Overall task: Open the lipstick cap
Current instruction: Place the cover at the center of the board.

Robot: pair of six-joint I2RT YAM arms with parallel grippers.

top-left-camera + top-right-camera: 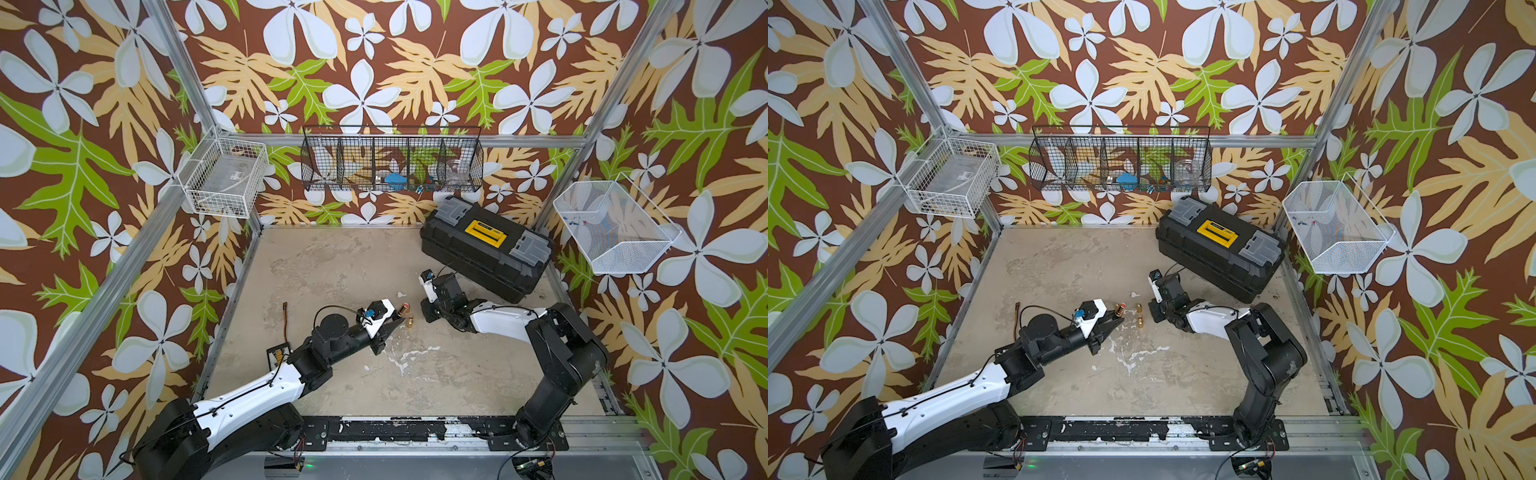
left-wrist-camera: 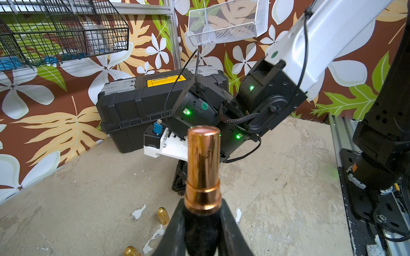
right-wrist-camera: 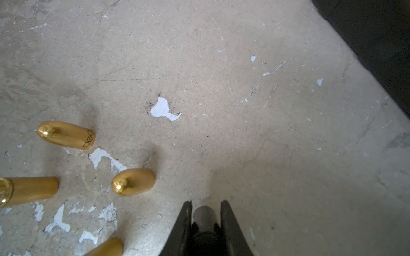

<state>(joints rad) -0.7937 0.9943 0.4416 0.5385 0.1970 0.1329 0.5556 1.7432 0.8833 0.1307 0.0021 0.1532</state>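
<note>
The left gripper (image 2: 203, 201) is clamped on the dark base of the uncapped copper-coloured metal lipstick tube (image 2: 203, 159), held over the beige tabletop (image 2: 288, 177) near 2 gold bullet-shaped pieces (image 1: 1138, 308), while the right gripper (image 3: 206, 202) pinches a small grey cylinder (image 3: 205, 216).
</note>
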